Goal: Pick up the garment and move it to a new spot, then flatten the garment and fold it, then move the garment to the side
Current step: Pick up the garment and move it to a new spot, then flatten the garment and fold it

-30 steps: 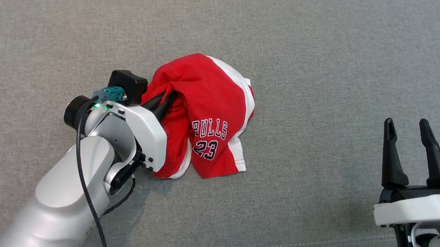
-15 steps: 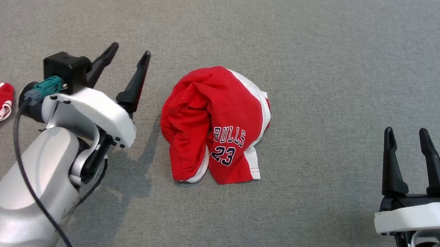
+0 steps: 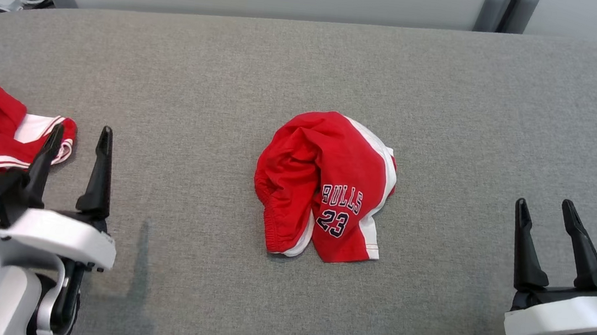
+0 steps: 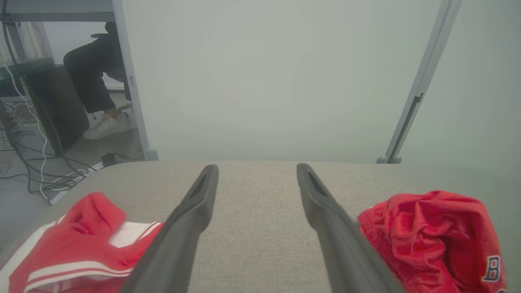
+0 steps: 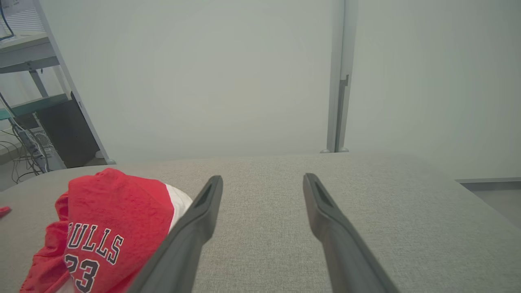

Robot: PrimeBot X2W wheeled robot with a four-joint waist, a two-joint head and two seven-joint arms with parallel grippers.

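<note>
Roughly: garment (image 3: 324,187) bunched, long axis near-far, hem toward robot.

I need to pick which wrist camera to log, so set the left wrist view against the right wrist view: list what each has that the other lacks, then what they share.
Left wrist view: the open left hand, a person's leg and white shoe beyond the cushion, and the striped red-and-white garment laid out plainly. Right wrist view: the open right hand and the number 23 on the crumpled red garment. Both: that crumpled garment, the grey cushion and the pale wall panel.
</note>
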